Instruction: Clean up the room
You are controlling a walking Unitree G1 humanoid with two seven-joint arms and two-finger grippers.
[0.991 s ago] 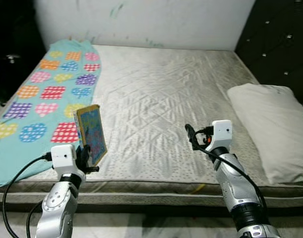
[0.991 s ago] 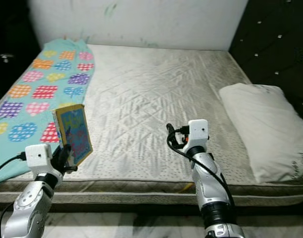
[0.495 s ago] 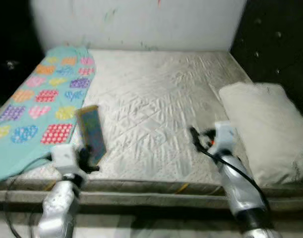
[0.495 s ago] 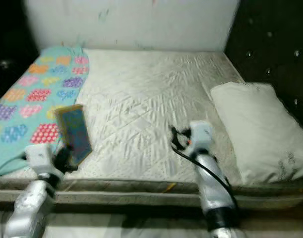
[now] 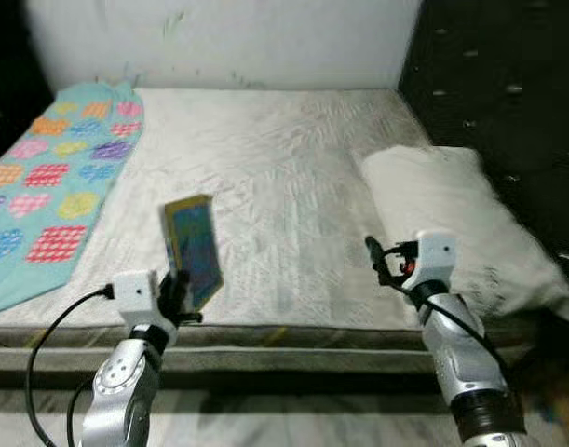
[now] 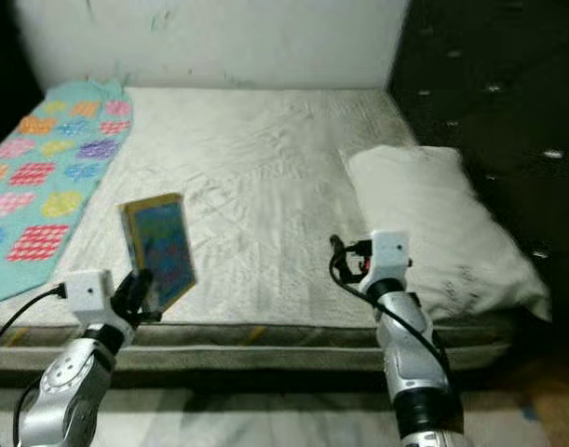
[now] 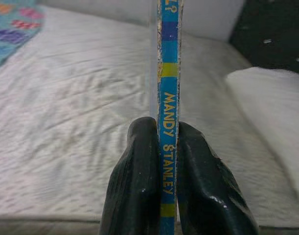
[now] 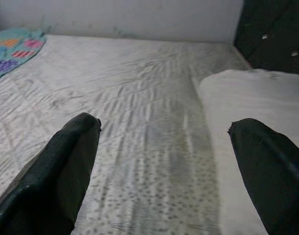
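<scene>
My left gripper (image 5: 179,291) is shut on a thin blue picture book (image 5: 194,248), held upright above the near edge of the mattress (image 5: 265,168). In the left wrist view the book's spine (image 7: 168,98) stands clamped between the two black fingers (image 7: 134,181). My right gripper (image 5: 377,261) hovers open over the mattress's near right part, beside the white pillow (image 5: 452,219). In the right wrist view its fingers (image 8: 66,161) stand wide apart with nothing between them.
A teal blanket with coloured heart patches (image 5: 51,177) lies along the mattress's left side. A white wall (image 5: 219,37) stands behind the bed, and a dark tufted headboard (image 5: 508,84) rises at the right. The floor (image 5: 293,419) runs along the bed's front.
The whole view has swung to the right, so the blanket and pillow sit further left in the picture. Both arms keep their pose, and the book stays in the left gripper.
</scene>
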